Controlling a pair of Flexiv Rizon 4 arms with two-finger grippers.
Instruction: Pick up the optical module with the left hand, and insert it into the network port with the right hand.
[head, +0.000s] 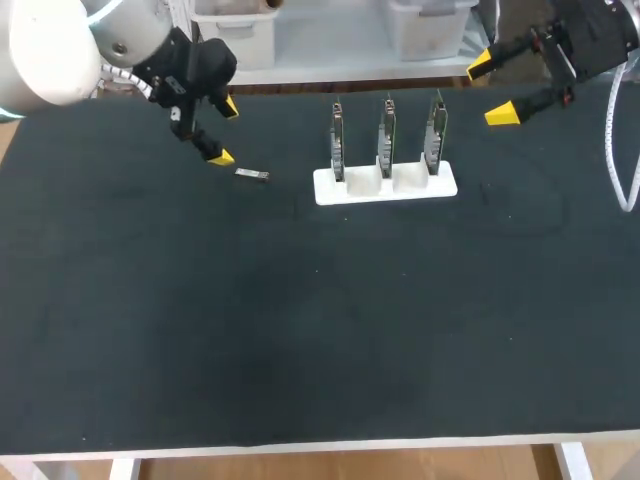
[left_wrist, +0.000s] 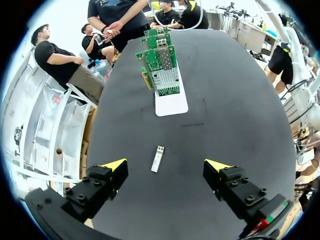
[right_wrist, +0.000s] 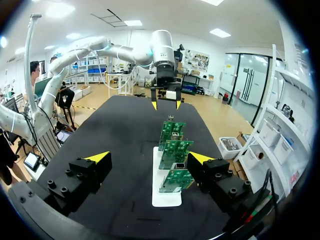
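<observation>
Hovering near optical module (left_wrist: 158, 158), left gripper (left_wrist: 165, 165)

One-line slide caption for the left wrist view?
Open left end effector lined up on the optical module lying on the black table, white stand of three green circuit boards beyond.

Robotics lab, electronics bench setup. Evidence: 2 industrial robot arms, left arm (head: 60, 45) & right arm (head: 600, 35), mounted at one work table (head: 300, 350) w/ black mat top. Each arm ends in 2-finger gripper w/ yellow tips: left gripper (head: 225, 132), right gripper (head: 491, 89). On mat: white fixture (head: 385, 186) holding 3 bare green circuit boards (head: 386, 135) upright in row. Small metal optical module (head: 252, 174) lying loose beside fixture.
</observation>
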